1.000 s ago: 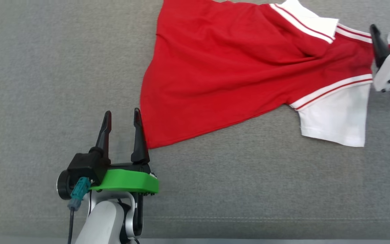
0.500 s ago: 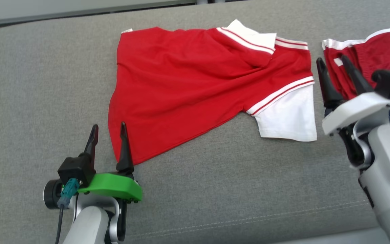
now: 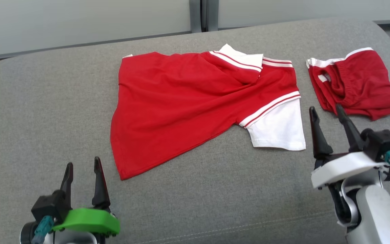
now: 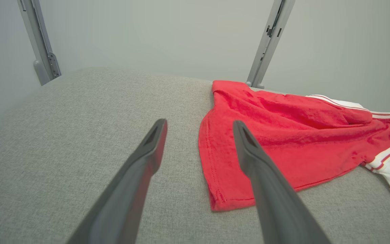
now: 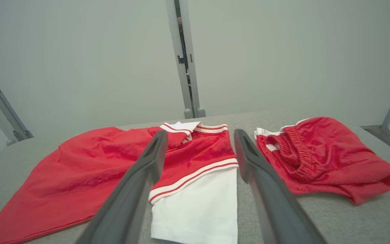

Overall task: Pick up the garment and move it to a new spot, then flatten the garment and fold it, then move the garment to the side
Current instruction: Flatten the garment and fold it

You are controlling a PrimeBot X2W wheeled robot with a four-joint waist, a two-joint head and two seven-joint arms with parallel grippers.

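While the left gripper (image 3: 83, 161) and right gripper (image 3: 326, 108), lower frame, gape empty, grabbing 1 layer could bunch the rumpled shirt (image 3: 188, 101), centre frame.

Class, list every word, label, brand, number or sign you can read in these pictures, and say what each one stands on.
No text can be read anywhere.
Shirt: white stripes only, no print; the white tab at its far corner is too small to read.
Shorts: the white tag inside the waistband is too small to read.
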